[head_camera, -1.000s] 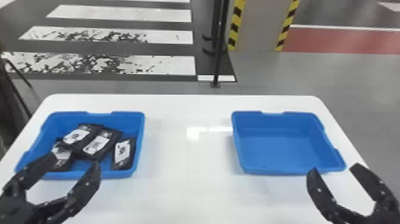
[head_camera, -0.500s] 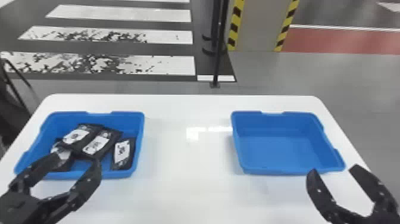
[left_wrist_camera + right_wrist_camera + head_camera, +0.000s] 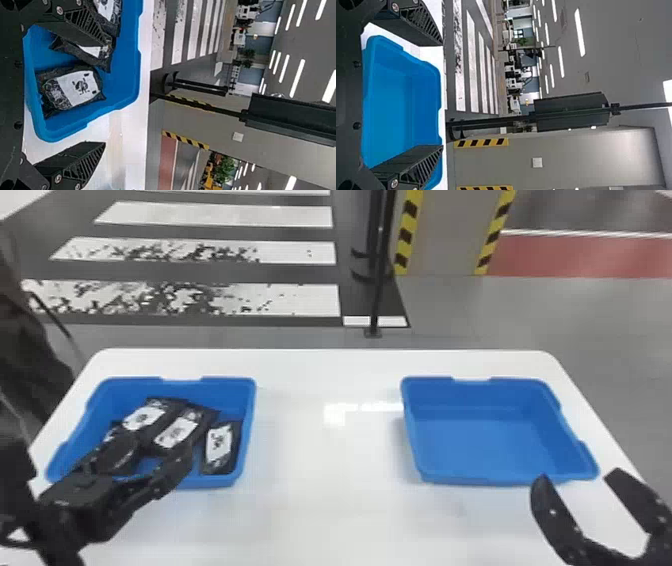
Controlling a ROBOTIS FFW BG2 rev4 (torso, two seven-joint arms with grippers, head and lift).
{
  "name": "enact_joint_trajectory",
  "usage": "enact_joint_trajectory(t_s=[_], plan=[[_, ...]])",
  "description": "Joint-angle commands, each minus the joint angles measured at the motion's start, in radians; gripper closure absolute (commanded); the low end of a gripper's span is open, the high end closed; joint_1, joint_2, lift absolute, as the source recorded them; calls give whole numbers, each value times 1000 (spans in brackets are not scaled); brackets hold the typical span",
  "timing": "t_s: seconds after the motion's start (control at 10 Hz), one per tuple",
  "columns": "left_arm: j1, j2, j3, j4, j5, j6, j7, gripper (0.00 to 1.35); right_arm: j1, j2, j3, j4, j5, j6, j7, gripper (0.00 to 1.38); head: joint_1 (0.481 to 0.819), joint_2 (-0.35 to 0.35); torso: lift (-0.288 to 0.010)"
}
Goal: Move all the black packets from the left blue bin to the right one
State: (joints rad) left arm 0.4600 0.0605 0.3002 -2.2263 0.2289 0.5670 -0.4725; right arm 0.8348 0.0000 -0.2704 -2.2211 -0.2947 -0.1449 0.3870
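Note:
My left gripper (image 3: 152, 462) stands open over the near part of the left blue bin (image 3: 249, 405), with nothing held. Several black packets with white labels lie in that bin: one (image 3: 219, 446) by its right wall, others (image 3: 176, 431) overlapping to the left, partly behind a finger. In the left wrist view the left gripper (image 3: 105, 93) is open, and a labelled packet (image 3: 73, 90) lies beyond the gap. The right blue bin (image 3: 480, 445) has a bare floor. My right gripper (image 3: 575, 475) is parked open at its near right corner; the right wrist view shows this gripper (image 3: 442, 95) spread before the bin (image 3: 391, 111).
Both bins stand on a white table (image 3: 325, 470), with a wide stretch of tabletop between them. Behind the table's far edge a black post (image 3: 381, 280) rises from the floor. Something dark (image 3: 25, 355) stands beside the table's left edge.
My left gripper has shifted to the right and slightly forward over the left bin, its arm now showing more. The right gripper and the packets have not visibly moved.

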Motion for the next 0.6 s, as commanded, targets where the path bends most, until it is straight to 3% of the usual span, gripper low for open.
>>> enact_joint_trajectory(t_s=[0.0,0.2,0.3,0.5], plan=[[-87,4,3,60,-22,81,0,153,-5,1,3,9,-4,0,3,101,695,-28,-140],[-195,21,-3,151,-16,191,0,154,-15,1,3,16,-4,0,6,101,695,-15,-140],[-237,41,-33,188,16,248,0,156,-20,1,5,23,-4,0,7,101,695,-9,-140],[-293,61,-57,237,44,346,0,157,-30,1,7,36,-4,0,13,101,695,-37,-140]])
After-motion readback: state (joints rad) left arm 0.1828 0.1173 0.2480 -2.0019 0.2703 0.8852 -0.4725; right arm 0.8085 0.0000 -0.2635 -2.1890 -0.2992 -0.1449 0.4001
